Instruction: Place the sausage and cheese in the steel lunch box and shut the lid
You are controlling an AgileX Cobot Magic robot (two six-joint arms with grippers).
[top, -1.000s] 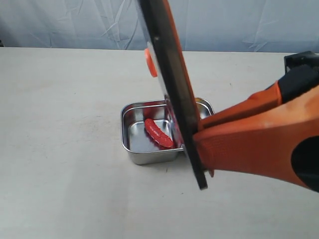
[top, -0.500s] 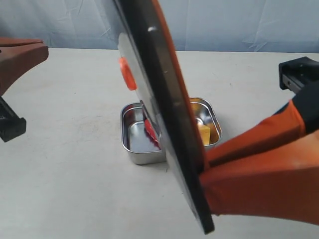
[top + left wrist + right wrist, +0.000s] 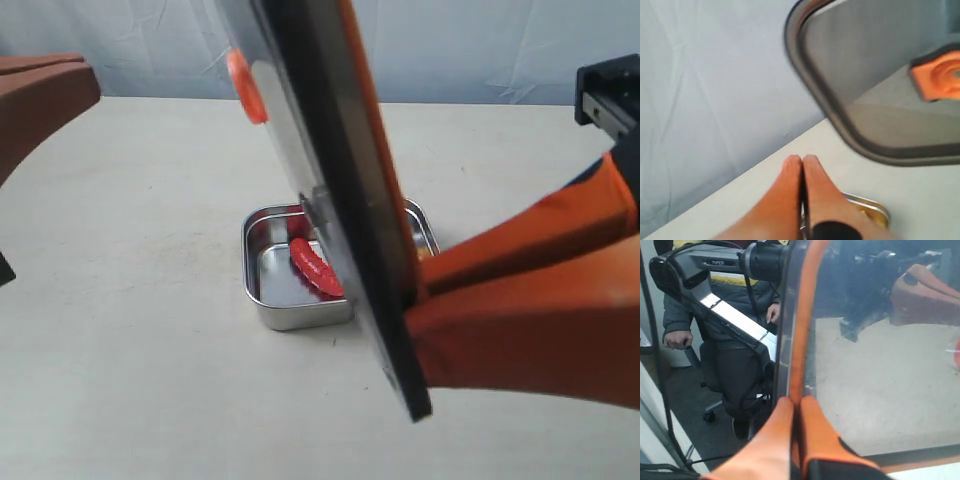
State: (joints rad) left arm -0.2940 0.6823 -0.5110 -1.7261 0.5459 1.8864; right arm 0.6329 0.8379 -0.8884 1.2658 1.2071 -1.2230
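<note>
Right jaws clamp shut on the lid (image 3: 330,150) edge. Lid stands steep, long axis nearly upright, over the lunch box (image 3: 290,318) on the surface (image 3: 150,380). Sausage (image 3: 312,267) is inside (cheese (image 3: 873,218) barely glimpsed there). Left jaws shut, empty, off left. Lid needs tipping flat.

1 ea lid (image 3: 350,200), lunch box (image 3: 250,272), sausage (image 3: 312,268), cheese (image 3: 874,218), 2 grippers (image 3: 803,159) (image 3: 799,401)

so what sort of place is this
Likely a robotics lab bench, not a kitchen: bare table with a blue cloth backdrop, a seated person beside a robot arm, and a toy sausage in a steel lunch box.
</note>
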